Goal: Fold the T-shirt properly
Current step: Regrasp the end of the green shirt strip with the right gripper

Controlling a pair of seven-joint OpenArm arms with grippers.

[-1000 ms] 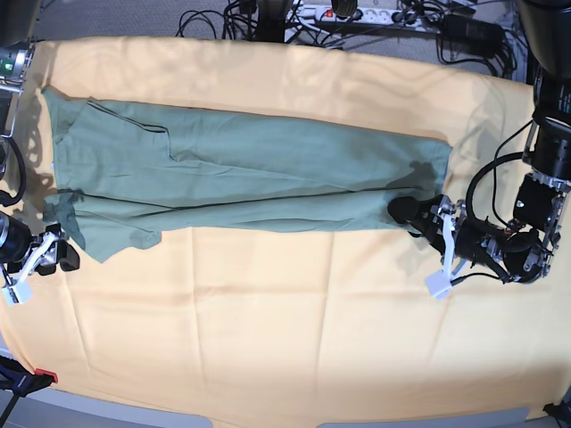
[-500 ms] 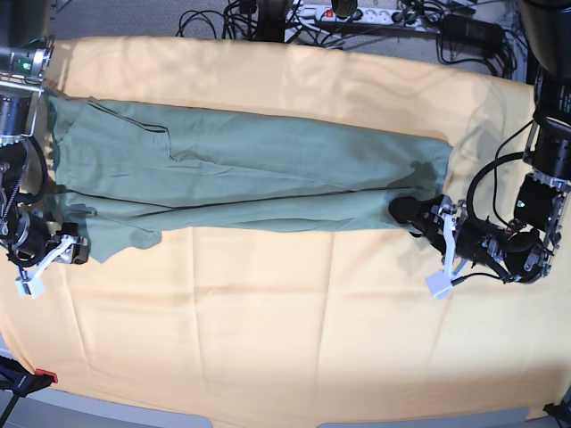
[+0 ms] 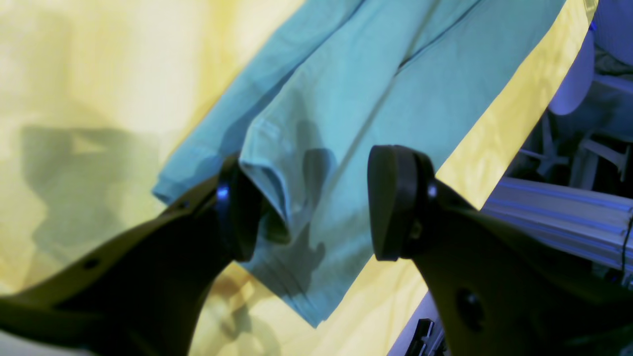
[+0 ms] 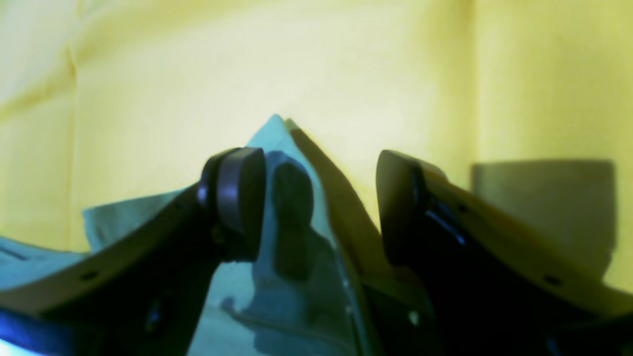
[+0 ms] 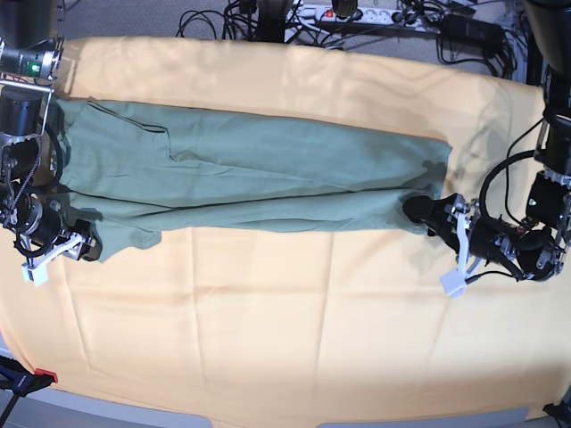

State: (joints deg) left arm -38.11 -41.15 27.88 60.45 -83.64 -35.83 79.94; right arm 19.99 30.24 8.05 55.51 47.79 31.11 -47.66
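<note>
The T-shirt [image 5: 254,183] lies lengthwise-folded across the yellow cloth [image 5: 285,330]; left gripper [image 5: 434,218] and right gripper [image 5: 76,246], jaws apart, straddle its near end corners, seemingly to fold it crosswise.

T-shirt [image 5: 250,183]: far-left edge was hidden behind the right arm in base view | T-shirt in left wrist view: cut off by the top edge | right wrist view: blurred throughout, shirt's lower part hidden behind the fingers [image 4: 237,198] | left gripper [image 5: 439,225]: contact with hem could not be told.
</note>
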